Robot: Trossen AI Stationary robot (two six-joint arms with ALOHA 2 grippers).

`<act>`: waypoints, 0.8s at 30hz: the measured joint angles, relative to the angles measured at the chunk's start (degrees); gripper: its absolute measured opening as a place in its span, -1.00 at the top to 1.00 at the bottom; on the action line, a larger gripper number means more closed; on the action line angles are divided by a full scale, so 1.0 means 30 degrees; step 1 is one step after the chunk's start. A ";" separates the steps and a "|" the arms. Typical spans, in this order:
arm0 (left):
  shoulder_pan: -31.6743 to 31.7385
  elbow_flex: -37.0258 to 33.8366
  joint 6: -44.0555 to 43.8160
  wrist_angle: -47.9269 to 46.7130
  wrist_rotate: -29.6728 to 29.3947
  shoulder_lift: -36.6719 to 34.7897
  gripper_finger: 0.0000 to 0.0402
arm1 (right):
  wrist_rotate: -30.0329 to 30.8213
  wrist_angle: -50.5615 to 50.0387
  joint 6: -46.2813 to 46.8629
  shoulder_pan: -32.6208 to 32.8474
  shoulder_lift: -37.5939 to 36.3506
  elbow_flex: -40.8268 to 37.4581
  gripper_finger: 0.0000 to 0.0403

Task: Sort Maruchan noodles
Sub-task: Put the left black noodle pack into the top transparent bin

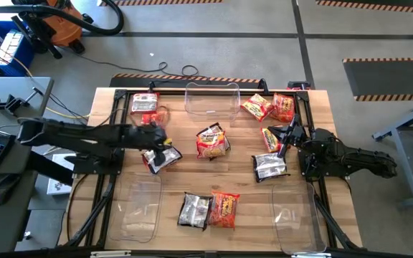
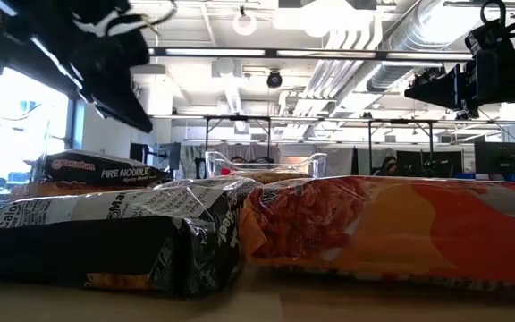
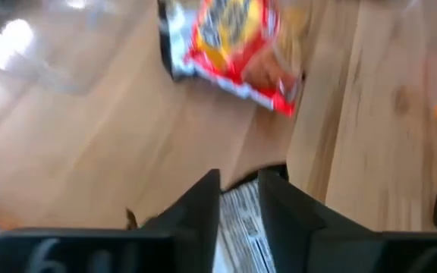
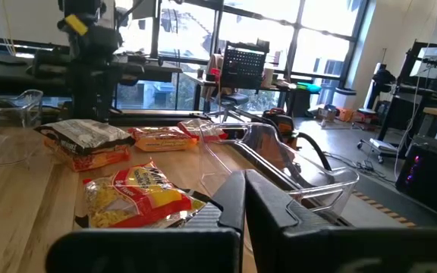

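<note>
Left gripper point(image 1: 165, 145): fingers point(image 3: 196, 208) slightly parted, at a dark black-silver packet point(image 1: 160, 159) at table centre-left, not gripping it; whether there is contact cannot be told. Right gripper point(image 1: 287, 137): fingers point(image 4: 226, 201) pressed together, empty, at the right beside a dark packet point(image 1: 269, 166).

Writing: low view reads "FIRE NOODLE" on a dark packet point(image 2: 97, 170); no other view shows it legibly.

Count, high view: about ten Maruchan noodles packets scattered on the wooden table point(image 1: 242, 179); three clear bins point(image 1: 211, 97), one far, two near.
</note>
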 joint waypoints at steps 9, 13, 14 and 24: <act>-0.1418 0.5221 -0.1722 -0.6012 0.0005 0.5558 0.11 | -0.0001 -0.0004 0.0000 0.0000 -0.0006 -0.0007 1.00; -0.2187 0.6941 -0.2296 -0.8324 -0.0003 0.7532 0.01 | 0.0003 0.0002 -0.0002 0.0000 -0.0004 -0.0003 1.00; -0.2393 0.7301 -0.2458 -0.8860 0.0000 0.7982 0.00 | -0.0001 0.0004 0.0000 0.0000 -0.0006 -0.0004 1.00; -0.4116 1.0013 -0.3632 -1.1998 -0.0421 1.1886 -0.03 | -0.0001 0.0004 0.0000 0.0000 -0.0006 -0.0005 1.00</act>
